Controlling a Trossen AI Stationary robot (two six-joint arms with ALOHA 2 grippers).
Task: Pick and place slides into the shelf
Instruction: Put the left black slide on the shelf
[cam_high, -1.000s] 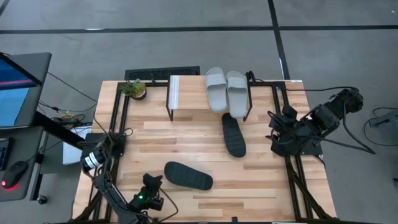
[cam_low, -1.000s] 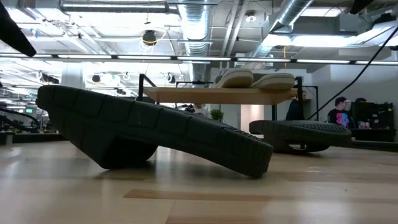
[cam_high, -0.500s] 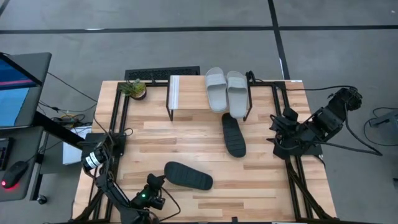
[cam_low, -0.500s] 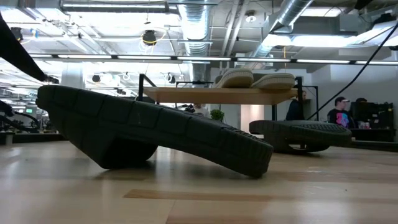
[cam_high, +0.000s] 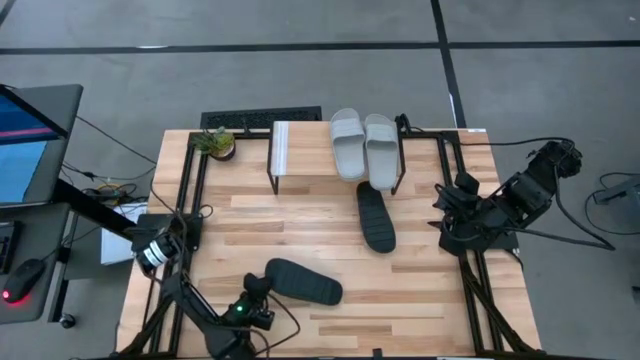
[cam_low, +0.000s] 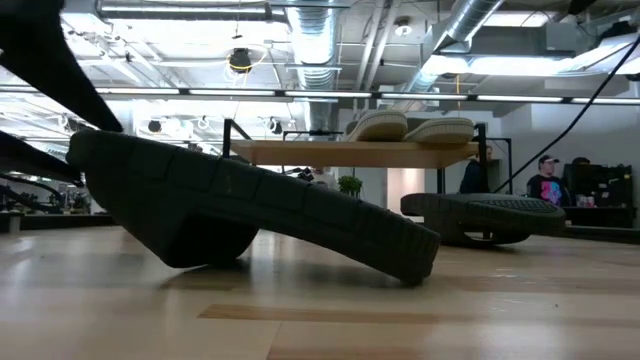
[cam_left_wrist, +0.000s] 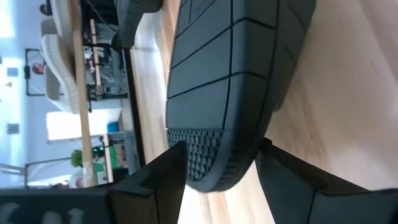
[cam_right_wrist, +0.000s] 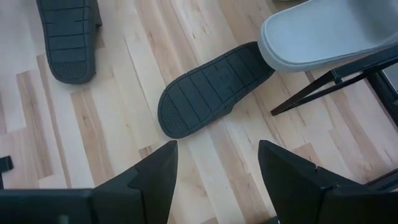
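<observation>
Two light grey slides (cam_high: 363, 145) are already laid side by side on the shelf (cam_high: 300, 148), and two black ones are left sole-up on the table (cam_high: 420, 290). The far black slide (cam_high: 376, 216) is found just in front of the shelf's right end; the near black slide (cam_high: 303, 283) is well in front of the shelf. Over the last second the left gripper (cam_high: 255, 292) has been brought up to the near slide's end, and that end is now framed between its spread fingers (cam_left_wrist: 152, 186), with nothing yet clamped. A grasp is judged imminent. The right gripper (cam_high: 447, 215) is parked to the right of the shelf, its fingers spread and empty.
</observation>
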